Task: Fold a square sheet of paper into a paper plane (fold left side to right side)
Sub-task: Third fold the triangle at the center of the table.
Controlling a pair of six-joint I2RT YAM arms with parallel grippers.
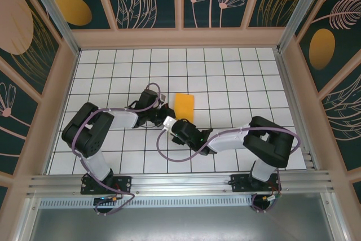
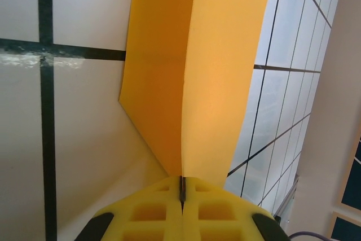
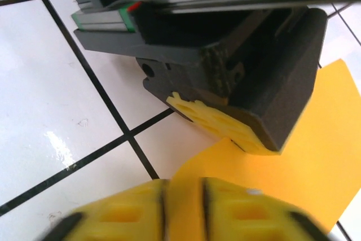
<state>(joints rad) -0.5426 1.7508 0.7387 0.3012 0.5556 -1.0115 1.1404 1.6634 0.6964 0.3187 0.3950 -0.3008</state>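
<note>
The square sheet of paper [image 1: 184, 106] lies doubled over near the middle of the gridded table [image 1: 237, 77], just ahead of both claws. The left gripper [image 2: 181, 196] is clamped tight on its near edge (two layers run out from the pinch). The right gripper [image 3: 183, 210] sits at a corner beside it, blurred, its fingers [image 3: 248, 215] nearly together with orange showing between them. They do not pinch the sheet yet. From above, the arms hide the sheet's near-left edge.

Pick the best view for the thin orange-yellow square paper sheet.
Top external: nearly the whole thin orange-yellow paper sheet shows, doubled over, on the white grid table. Left wrist: close-up of two layers rising from the shut left gripper, with the top cropped. Right wrist: one part, half hidden by that gripper.
</note>
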